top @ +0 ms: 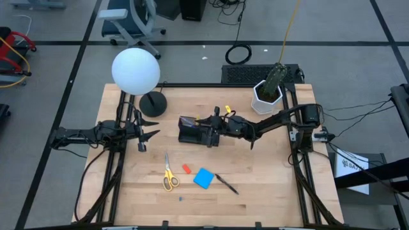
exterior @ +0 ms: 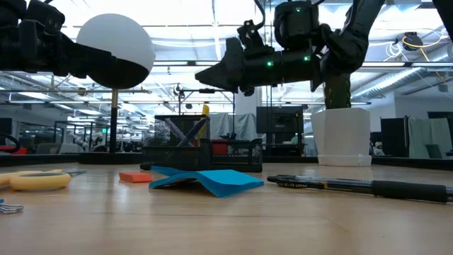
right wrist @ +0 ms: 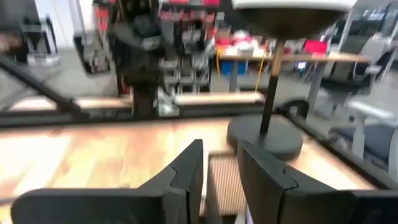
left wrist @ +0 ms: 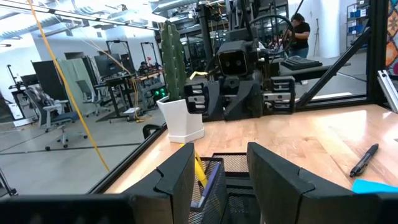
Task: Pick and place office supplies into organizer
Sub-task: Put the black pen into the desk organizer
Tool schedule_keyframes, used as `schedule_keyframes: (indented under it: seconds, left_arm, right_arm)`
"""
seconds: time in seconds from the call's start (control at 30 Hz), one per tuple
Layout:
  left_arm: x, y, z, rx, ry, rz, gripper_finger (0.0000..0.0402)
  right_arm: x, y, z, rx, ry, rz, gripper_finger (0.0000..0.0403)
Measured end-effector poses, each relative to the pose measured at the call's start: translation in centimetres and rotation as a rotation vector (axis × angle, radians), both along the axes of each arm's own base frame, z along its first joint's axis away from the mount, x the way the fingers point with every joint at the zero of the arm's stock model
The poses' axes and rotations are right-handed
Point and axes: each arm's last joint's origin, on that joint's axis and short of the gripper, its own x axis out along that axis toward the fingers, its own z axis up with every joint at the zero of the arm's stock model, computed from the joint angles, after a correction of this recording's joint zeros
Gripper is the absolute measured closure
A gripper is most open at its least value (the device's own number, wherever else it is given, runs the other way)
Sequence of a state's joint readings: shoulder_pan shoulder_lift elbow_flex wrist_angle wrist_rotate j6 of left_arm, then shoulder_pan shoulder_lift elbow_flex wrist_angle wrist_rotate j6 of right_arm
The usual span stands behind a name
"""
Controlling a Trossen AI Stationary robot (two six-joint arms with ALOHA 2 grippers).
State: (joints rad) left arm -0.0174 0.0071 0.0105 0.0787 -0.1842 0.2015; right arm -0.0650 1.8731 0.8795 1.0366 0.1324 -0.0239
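The black mesh organizer [top: 192,130] stands at the table's middle, with a yellow pen [left wrist: 199,169] and a purple-grey pen [left wrist: 208,183] upright in its cup. My right gripper [top: 208,130] hovers level just above the organizer [right wrist: 224,177], open, with nothing between its fingers. My left gripper [top: 152,129] waits open at the table's left, pointing toward the organizer. Lying flat on the wood nearer the front edge are yellow-handled scissors [top: 169,176], a red eraser [top: 186,168], a blue pad [top: 204,178] and a black pen [top: 227,184].
A lamp with a white globe [top: 135,70] and a round black base [top: 153,103] stands far left of the organizer. A white pot with a cactus [top: 266,96] sits at the far right. A tiny blue piece [top: 181,199] lies near the front edge.
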Motion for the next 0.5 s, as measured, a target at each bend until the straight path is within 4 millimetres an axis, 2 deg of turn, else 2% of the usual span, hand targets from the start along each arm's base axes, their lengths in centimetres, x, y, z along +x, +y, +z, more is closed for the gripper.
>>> schedule_keyframes:
  seconds: [0.27,0.5]
  left_arm:
    - [0.0,0.0,0.0,0.0,0.0,0.0,0.0247]
    - [0.0,0.0,0.0,0.0,0.0,0.0,0.0247]
  right_arm:
    - [-0.5,1.1,-0.2,0.031,0.158,0.028,0.0312]
    - [-2.0,3.2,2.2,0.014,0.24,0.073,0.0312]
